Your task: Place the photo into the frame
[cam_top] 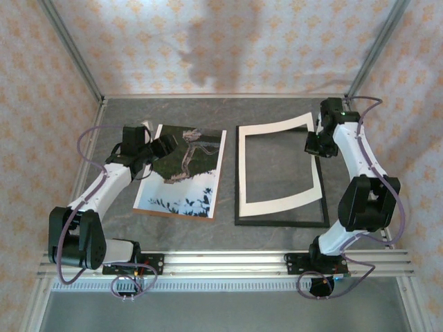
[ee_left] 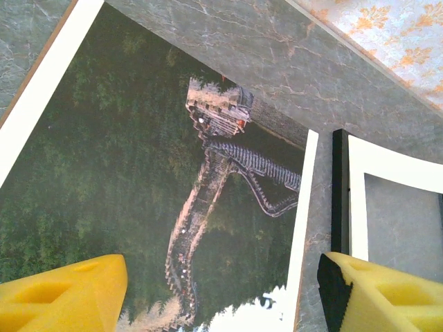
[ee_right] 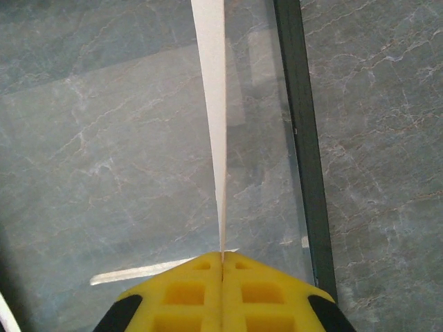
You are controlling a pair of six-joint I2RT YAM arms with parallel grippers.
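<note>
Grey marbled table [cam_top: 173, 238] under everything. Black frame [cam_top: 280, 222] flat on it, right of centre, a clear pane inside judging by the reflections in the right wrist view. White mat [cam_top: 277, 202] resting in the frame along its left side, lifted and bowed upward at the far right. Photo [cam_top: 183, 173] face up to the left of the frame, apart from it, not yet in it. Squared on a brown backing board [cam_top: 173, 215] that peeks out as a thin rim along the near and left sides. Right gripper [ee_right: 222, 254] clenched on the right edge of the mat, fingers meeting on the sheet, holding that side up off the pane. Left gripper [ee_left: 223, 277] spread wide, grasping nothing, hovering over the far part of the photo, with the right border of the print between the fingertips. Handling, as judged: thin paper, very light, floppy, likely to sag or crease if raised by one corner, surface possibly easy to mark. Lying flush on the board, so little for a fingertip to get under. Best hold on the white border, preferably along a long edge, after nudging that edge past the board rim. Low, flat carry toward the opening under the raised mat.
</note>
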